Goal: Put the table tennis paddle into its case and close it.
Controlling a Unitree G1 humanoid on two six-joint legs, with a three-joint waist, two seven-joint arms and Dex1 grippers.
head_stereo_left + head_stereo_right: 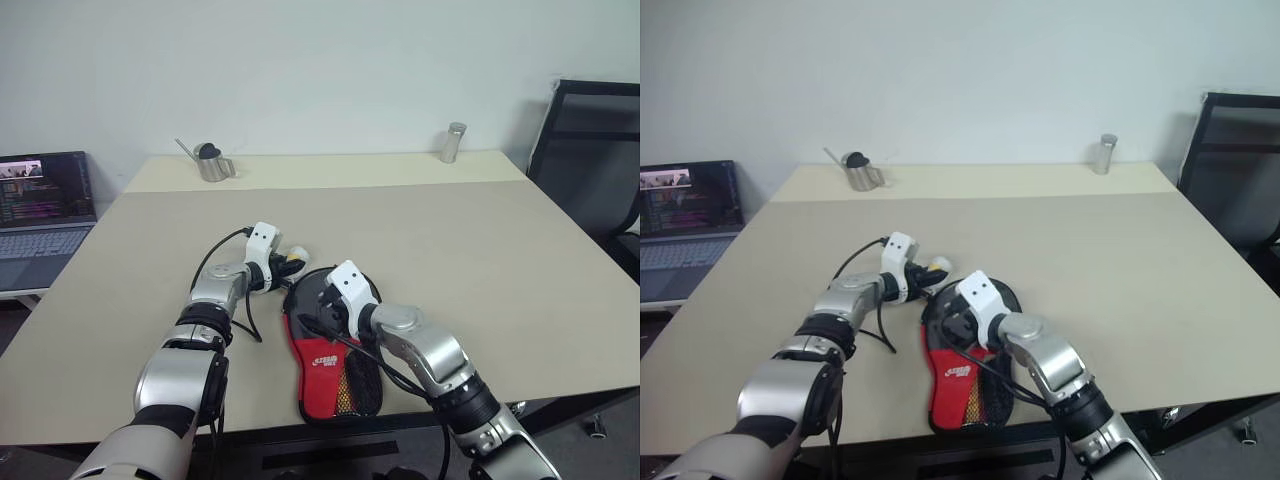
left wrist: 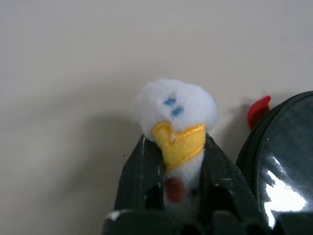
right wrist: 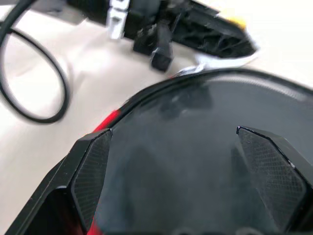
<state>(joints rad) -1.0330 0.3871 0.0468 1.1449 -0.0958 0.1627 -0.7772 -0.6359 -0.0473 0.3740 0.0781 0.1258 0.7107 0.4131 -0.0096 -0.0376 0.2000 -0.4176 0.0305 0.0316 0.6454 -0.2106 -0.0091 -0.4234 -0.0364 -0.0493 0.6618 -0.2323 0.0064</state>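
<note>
Note the white logo on the red panel of the case; its lettering is too small to read. The case lies on the table at the near edge, round end away from you. The case's cover shows as a glossy black round face at that end, inside the zipper edging. The right tool hovers over this face, fingers spread wide, pinching nothing. Just beside the case's round end, the left tool is pressed together on a small white plush toy with a yellow band. A metal cup and a jar stand at the far edge.
</note>
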